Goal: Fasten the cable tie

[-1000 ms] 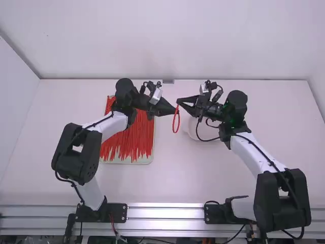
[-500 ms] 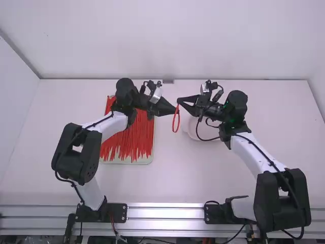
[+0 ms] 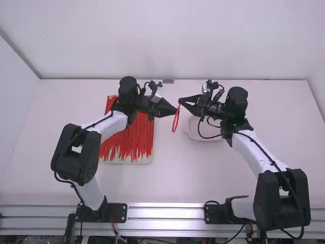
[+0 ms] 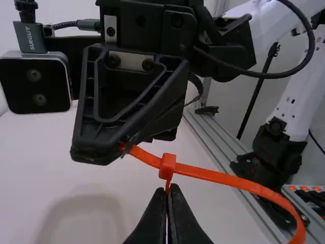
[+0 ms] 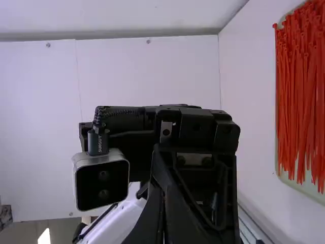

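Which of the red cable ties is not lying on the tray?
The cable tie held between the left gripper and the right gripper; the others lie in a pile on the tray.

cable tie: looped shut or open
Looped shut: the cable tie hangs as a ring, its strap running through its head.
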Robot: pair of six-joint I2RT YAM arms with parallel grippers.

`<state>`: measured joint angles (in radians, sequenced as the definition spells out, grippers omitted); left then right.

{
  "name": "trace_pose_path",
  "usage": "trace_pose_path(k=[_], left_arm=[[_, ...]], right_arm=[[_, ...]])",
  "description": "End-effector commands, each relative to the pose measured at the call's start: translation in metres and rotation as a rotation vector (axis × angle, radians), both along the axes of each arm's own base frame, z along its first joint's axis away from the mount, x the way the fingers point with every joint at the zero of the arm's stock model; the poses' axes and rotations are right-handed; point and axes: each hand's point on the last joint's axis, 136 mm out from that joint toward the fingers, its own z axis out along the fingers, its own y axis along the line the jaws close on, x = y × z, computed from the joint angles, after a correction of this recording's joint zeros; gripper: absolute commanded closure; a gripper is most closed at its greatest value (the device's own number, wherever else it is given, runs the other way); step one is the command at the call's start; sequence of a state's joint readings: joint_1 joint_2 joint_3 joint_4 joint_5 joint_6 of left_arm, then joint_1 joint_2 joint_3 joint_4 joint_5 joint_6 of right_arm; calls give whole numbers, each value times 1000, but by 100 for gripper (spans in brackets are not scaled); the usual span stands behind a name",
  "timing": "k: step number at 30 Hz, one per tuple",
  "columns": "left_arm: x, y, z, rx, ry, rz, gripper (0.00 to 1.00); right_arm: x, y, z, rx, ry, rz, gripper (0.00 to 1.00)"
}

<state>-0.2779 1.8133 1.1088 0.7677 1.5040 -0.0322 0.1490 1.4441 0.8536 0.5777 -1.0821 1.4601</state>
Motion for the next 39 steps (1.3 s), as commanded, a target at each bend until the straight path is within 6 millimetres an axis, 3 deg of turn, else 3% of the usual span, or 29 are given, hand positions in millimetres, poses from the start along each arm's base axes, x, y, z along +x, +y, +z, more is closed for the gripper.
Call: trace_pose_path(k=[1, 12, 19, 25, 39], left_arm=[[-13, 2, 6, -19, -69, -60, 98], [-13, 1, -3, -11, -48, -51, 98], [-10, 1, -11, 4, -23, -28, 98], [-1, 5, -12, 10, -29, 14, 98], [36, 50, -5, 14, -4, 171, 98]], right_arm=[[22, -12, 39, -4, -145, -68, 100], [54, -3, 41, 1, -146, -15, 100], [72, -3, 55, 10, -177, 11, 100], [69, -1, 61, 13, -191, 40, 100], [56, 3, 58, 14, -183, 113, 100]])
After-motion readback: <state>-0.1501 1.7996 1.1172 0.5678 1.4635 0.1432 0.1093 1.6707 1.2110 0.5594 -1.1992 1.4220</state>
